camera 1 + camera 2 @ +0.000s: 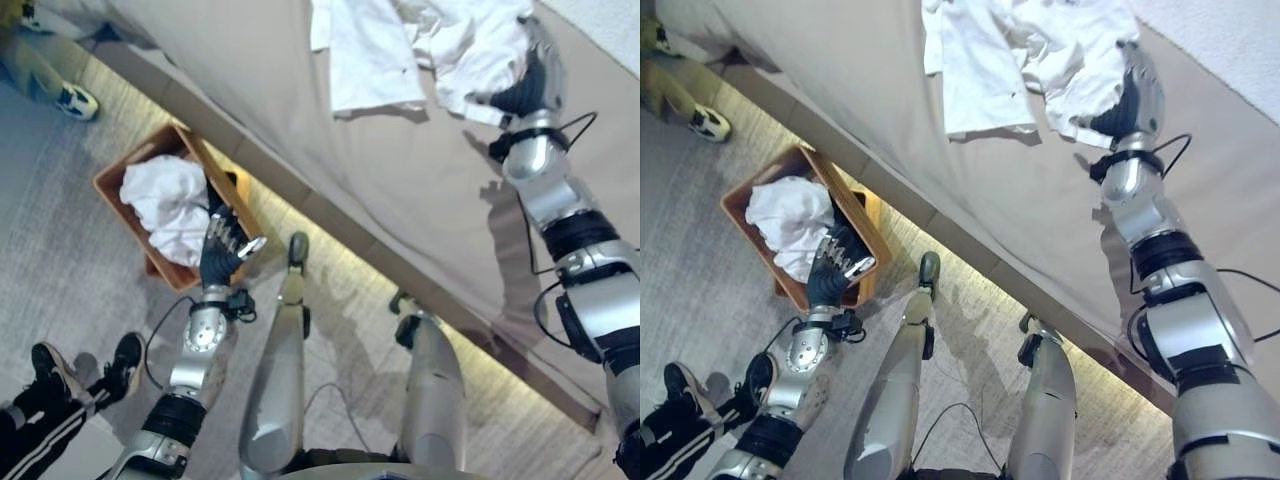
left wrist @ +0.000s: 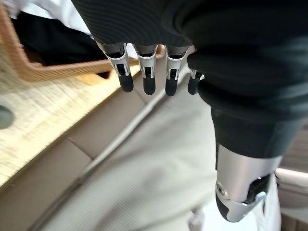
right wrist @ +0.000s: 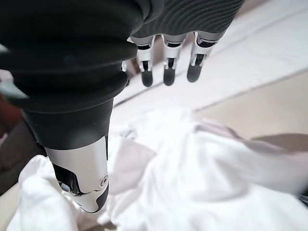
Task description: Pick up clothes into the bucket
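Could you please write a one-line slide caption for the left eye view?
Right hand open over white clothes on the bed; left hand open by the basket.

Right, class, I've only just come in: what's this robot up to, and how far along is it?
The robot is clearing white clothes off a beige bed into a brown basket on the floor. One white garment already lies in the basket. The right hand hovers with open fingers over the clothes on the bed, gripping nothing yet. The left hand hangs open beside the basket. A person's shoes show nearby.
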